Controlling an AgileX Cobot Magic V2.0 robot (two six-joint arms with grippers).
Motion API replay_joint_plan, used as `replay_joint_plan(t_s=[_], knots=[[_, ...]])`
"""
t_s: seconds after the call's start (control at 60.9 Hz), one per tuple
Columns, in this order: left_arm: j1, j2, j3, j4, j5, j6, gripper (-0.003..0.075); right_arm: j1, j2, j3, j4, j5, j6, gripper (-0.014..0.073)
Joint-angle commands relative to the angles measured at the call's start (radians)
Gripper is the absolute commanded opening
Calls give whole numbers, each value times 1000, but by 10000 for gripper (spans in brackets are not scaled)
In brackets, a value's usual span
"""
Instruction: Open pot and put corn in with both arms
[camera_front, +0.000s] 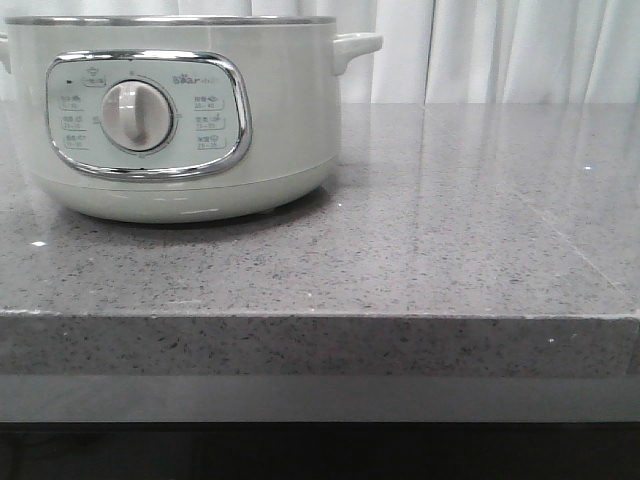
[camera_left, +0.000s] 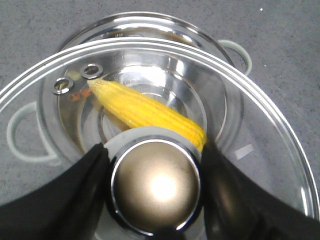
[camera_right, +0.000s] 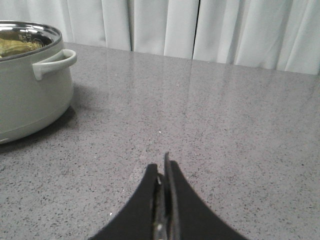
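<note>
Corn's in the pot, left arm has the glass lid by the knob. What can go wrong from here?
1. The left tool grips only the round knob; the glass lid could slip or tilt.
2. The lid looks offset from the pot, so it may land on the steel rim.
3. The corn lies slanted inside; whether it clears the lid is unclear.

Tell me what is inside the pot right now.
The corn lies in the pot's steel bowl, seen through the glass lid that the left gripper holds by its knob. The knob and fingers hide the cob's near end.
</note>
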Motion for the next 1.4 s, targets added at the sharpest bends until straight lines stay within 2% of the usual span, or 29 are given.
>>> replay_joint_plan(t_s=[0.0,0.181,0.345,0.707,1.38], knots=[[-8,76,-136,-24,-78,-1,209,0,8,-25,2,-91,-4,-68],[-8,257,-321,-32,-47,-1,209,0,8,-25,2,-91,-4,-68],[-8,340,-389,-32,-54,-1,209,0,8,-25,2,-91,-4,-68],[-8,391,-394,-34,-99,-1,209,0,8,-25,2,-95,-4,-68],[-8,402,-348,-61,-101,-1,209,0,8,-25,2,-95,-4,-68]])
